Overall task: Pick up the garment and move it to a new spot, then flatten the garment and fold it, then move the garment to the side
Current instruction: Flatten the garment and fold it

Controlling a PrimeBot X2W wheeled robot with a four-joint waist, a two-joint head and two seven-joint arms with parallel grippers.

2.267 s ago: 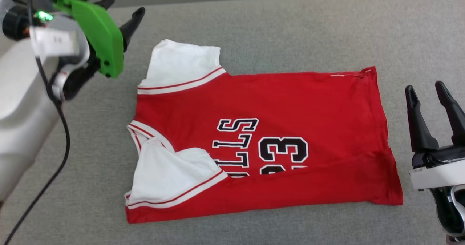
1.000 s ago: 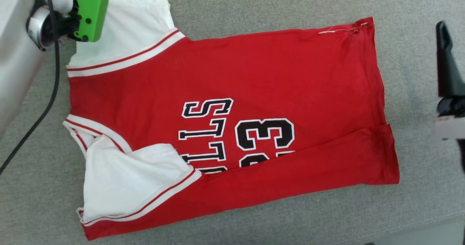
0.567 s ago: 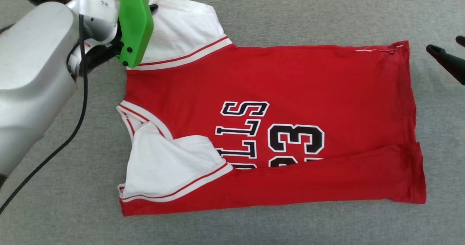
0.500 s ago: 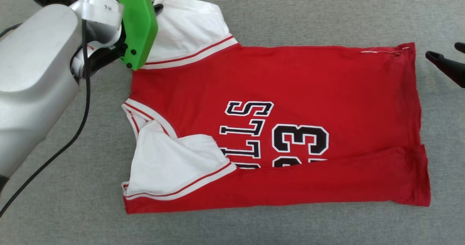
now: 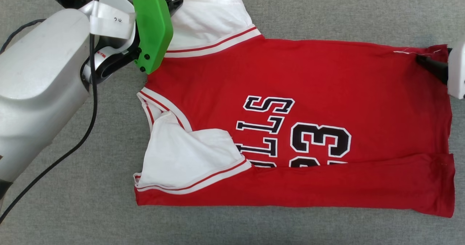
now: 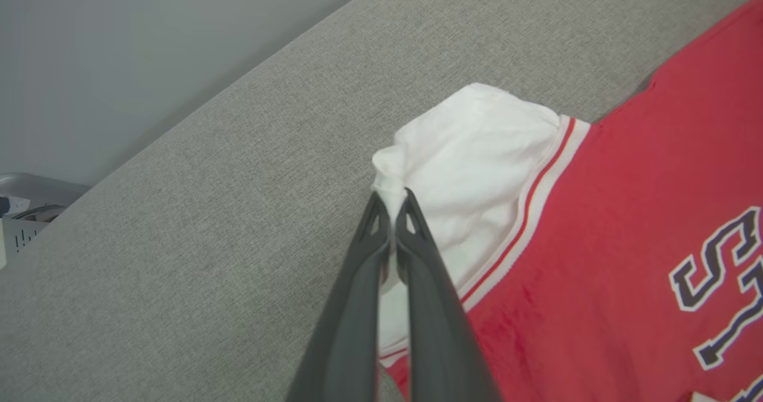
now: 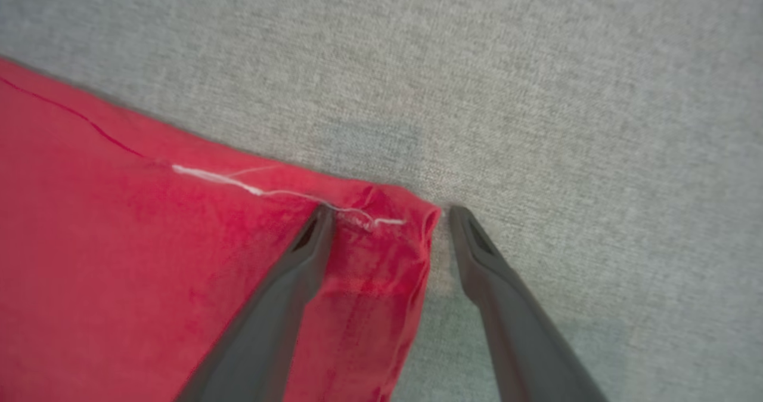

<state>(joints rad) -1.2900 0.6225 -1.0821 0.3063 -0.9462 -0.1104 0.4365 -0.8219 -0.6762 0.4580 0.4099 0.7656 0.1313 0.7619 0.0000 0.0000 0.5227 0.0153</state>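
Since a moment ago my right end effector has reached the garment: its fingers stand spread, one over the red hem corner, the other over the grey surface beside it. My left end effector pinches the edge of the far sleeve. The garment lies flat, its near edge folded over.

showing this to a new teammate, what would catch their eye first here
The red garment with black BULLS lettering and 23 dominates, spread on the grey fabric surface, its near edge folded over. The left end effector is pinched shut on its far white sleeve, while the right end effector stands open astride the far hem corner.
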